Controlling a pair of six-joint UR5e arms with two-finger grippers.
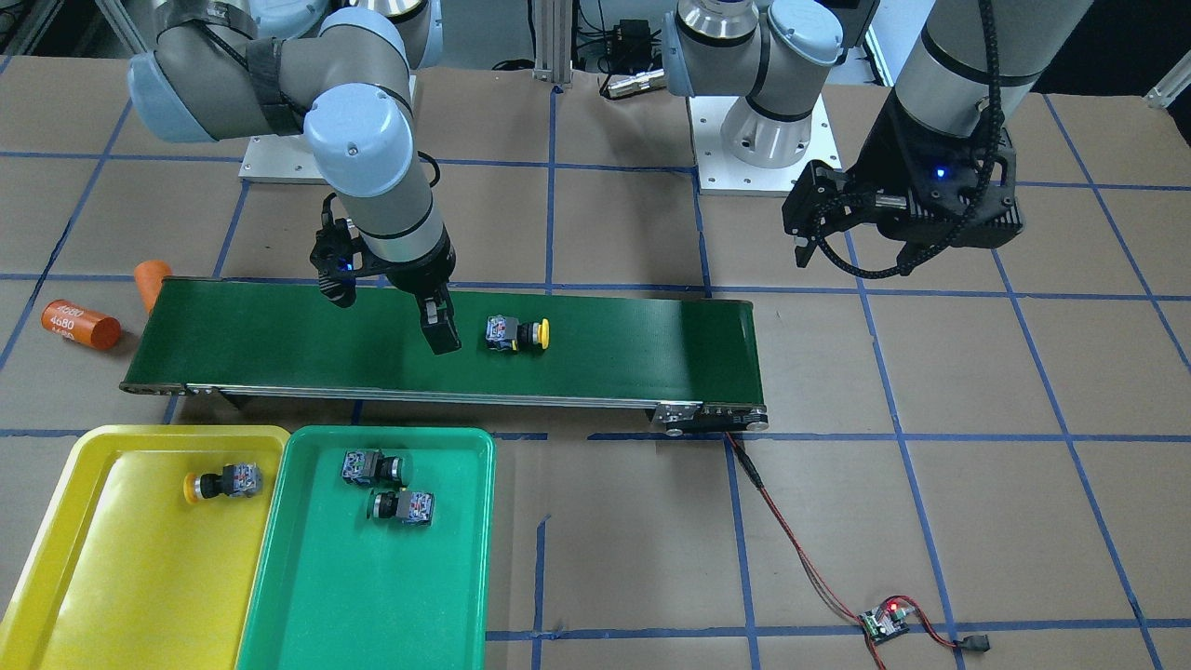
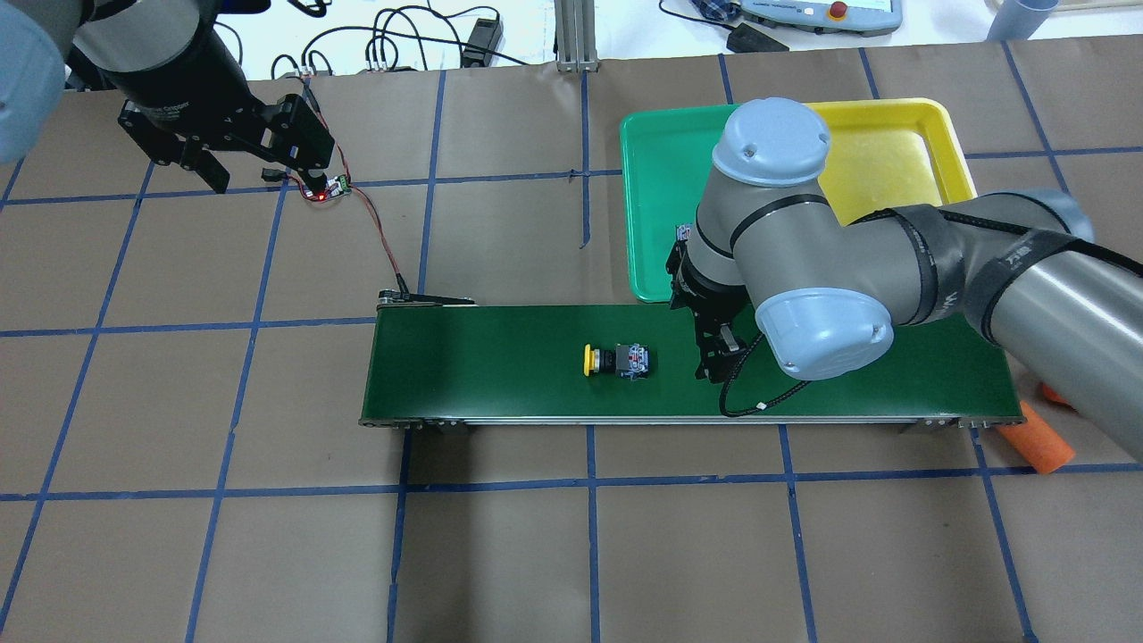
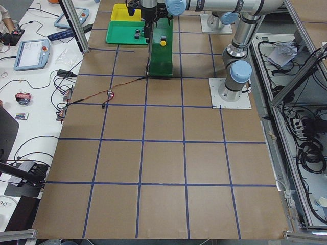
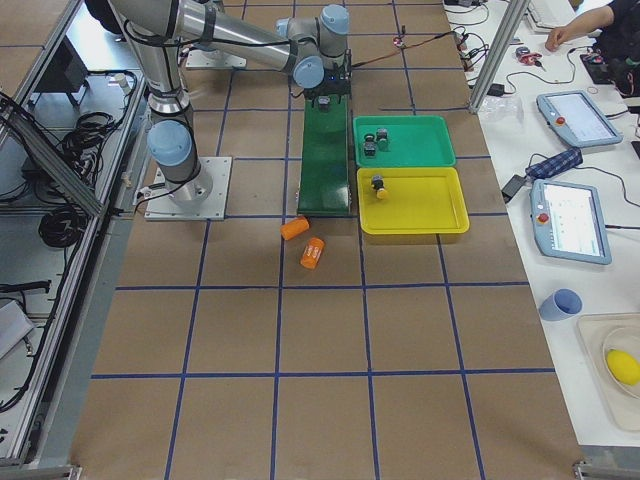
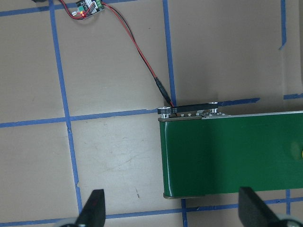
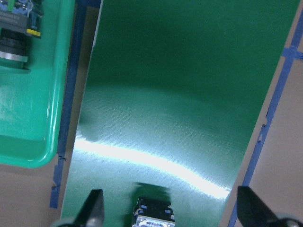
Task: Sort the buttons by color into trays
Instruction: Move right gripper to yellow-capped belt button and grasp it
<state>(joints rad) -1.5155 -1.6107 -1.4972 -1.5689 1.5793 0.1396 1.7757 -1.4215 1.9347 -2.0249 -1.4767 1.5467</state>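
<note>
One yellow button [image 1: 517, 333] lies on its side on the dark-green belt [image 1: 279, 335]. My right gripper [image 1: 391, 312] hangs open just above the belt, a short way from that button and apart from it. In the right wrist view the button's contact block [image 6: 154, 213] shows at the bottom edge between the spread fingers [image 6: 94, 208]. The yellow tray [image 1: 112, 577] holds a yellow button [image 1: 223, 482]. Two green buttons [image 1: 372, 467] [image 1: 402, 506] lie in the green tray [image 1: 372, 596]. Off the belt's other end, my left gripper [image 5: 173, 213] is open with nothing in it, high over the paper.
Two orange cylinders [image 1: 82, 325] [image 1: 149, 282] lie off the belt's end near the trays. A red-black wire runs from the belt's other end to a small circuit board [image 1: 884, 622]. Brown paper with blue tape lines covers the table. A person's hand [image 4: 565, 35] rests at the side bench.
</note>
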